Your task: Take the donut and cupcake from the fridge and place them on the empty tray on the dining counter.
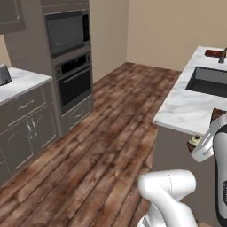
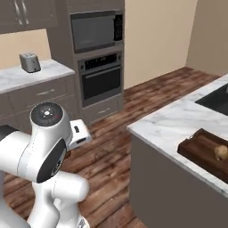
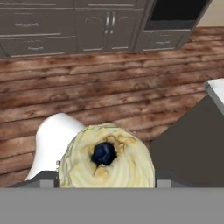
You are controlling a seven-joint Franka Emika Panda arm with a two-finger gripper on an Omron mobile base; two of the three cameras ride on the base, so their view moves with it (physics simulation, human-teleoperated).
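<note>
The cupcake [image 3: 107, 162] has a pale cream swirl with a dark centre. My gripper [image 3: 106, 181] is shut on it, a grey fingertip [image 3: 48, 180] at each side. In the left base view the cupcake [image 1: 193, 142] and the gripper [image 1: 197, 144] hang just below the near edge of the dining counter [image 1: 186, 106]. The dark brown tray [image 2: 200, 149] sits at the near edge of the dining counter [image 2: 169, 122]. A small tan lump [image 2: 219, 152], the donut, lies on it. The tray's corner [image 1: 218, 114] shows beside my arm. The fridge is out of view.
A dark inset sink [image 1: 210, 82] lies farther along the counter. Wall ovens [image 1: 71, 57] and grey cabinets [image 1: 26, 124] line the far side. A toaster [image 2: 30, 62] stands on the back counter. Wooden floor [image 1: 102, 146] lies between them.
</note>
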